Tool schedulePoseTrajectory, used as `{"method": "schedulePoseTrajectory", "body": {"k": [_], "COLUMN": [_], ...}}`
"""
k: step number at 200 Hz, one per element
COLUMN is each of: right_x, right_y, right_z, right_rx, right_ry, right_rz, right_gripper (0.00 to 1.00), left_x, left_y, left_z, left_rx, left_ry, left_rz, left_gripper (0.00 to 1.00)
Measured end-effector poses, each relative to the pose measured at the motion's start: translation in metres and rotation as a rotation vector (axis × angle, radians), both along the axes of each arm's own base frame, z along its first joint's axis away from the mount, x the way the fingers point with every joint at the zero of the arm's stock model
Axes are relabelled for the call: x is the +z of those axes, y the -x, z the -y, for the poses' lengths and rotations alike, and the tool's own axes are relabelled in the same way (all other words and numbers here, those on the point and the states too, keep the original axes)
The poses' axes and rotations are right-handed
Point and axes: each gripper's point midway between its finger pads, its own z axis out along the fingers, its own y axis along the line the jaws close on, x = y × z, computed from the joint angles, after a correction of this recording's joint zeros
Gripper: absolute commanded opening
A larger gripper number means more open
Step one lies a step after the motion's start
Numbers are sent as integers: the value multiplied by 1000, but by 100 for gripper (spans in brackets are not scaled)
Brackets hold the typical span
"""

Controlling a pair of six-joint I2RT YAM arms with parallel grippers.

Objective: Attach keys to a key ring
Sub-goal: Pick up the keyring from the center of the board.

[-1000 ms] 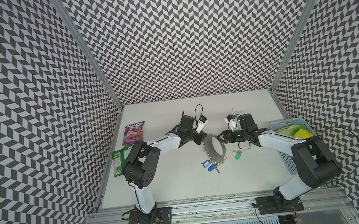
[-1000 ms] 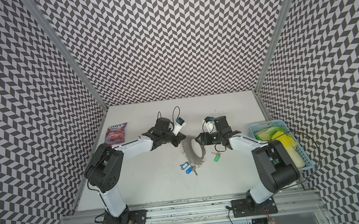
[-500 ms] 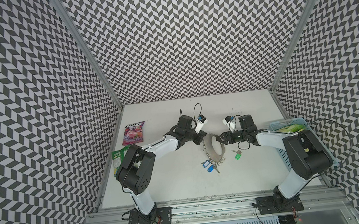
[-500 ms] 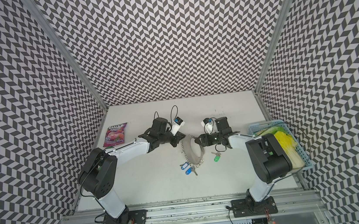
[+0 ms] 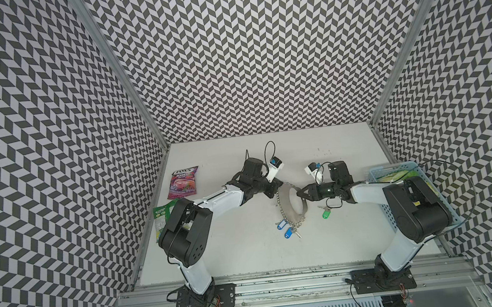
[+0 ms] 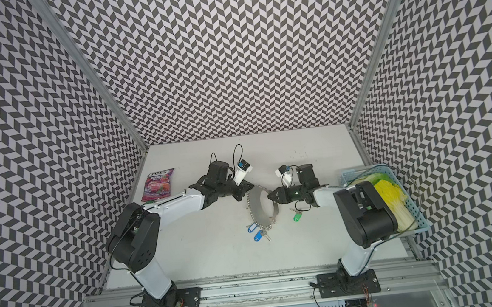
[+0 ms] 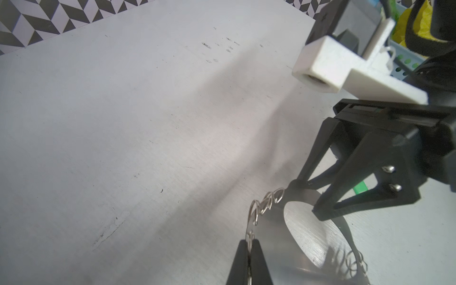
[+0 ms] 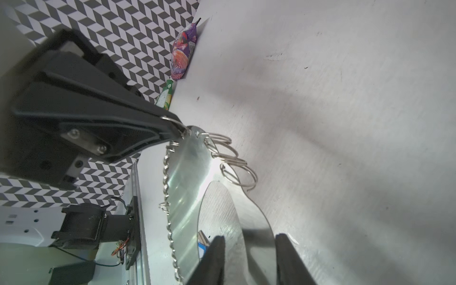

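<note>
The green-tagged key (image 5: pixel 325 213) lay loose on the table (image 5: pixel 249 253), at about 4 o'clock from the key ring (image 5: pixel 284 201) and near it, joined to none of the wire rings, so the attaching itself was not yet done. The key ring, a gray crescent plate fringed with small rings, rested near the table's middle. Two blue-tagged keys (image 5: pixel 287 233) sat at its 6 o'clock end, apparently already hung there. The left gripper (image 5: pixel 275 188) met the plate at about 11 o'clock; in the right wrist view its jaws were pressed together on a wire ring at the crescent's tip. The right gripper (image 5: pixel 300 192) came in from 3 o'clock, its jaws apart and straddling the plate's band, with a gap showing on one side, so it did not seem to grip yet. By my reading the work was at steadying the plate. Picking up the green key and threading it onto a ring remained. At the table's 3 o'clock edge stood a blue basket (image 5: pixel 377 174); at 9 o'clock lay a purple snack bag (image 5: pixel 183 182).
</note>
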Motion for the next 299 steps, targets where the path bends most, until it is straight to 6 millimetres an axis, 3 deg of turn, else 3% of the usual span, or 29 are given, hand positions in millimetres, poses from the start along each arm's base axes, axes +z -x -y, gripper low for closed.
{"method": "schedulePoseTrajectory", "body": {"k": [36,86,198,229,244,265,279,299], "right_x": [7,27,59,81,93,111,112,109], "right_y": [5,11,15,19,20,24,28,36], "right_z": [-4,-8,-24,-25,-26,-34,-40,-45], "right_rx": [2,-5,11,24,34,91,119,171], "right_ry": [-20,-103,-226,-240,-230,-206,-173,-140], "right_rz": [-9,-29,-71,-31,1,78,102,127], "right_gripper": [12,2,0,0,0,0,0,0], "left_x": [0,-4,23,39,52,68,79,91], "left_y": [-2,1,-2,0,1,-2,-2,-3], "left_z": [-6,-14,-29,-29,-30,-31,-30,-32], "left_rx": [12,25,60,51,52,83,91,114], "left_ry": [14,17,68,92,108,144,169,184], "left_rz": [-18,-34,-6,17,40,53,65,84], "left_gripper": [0,0,0,0,11,36,50,57]}}
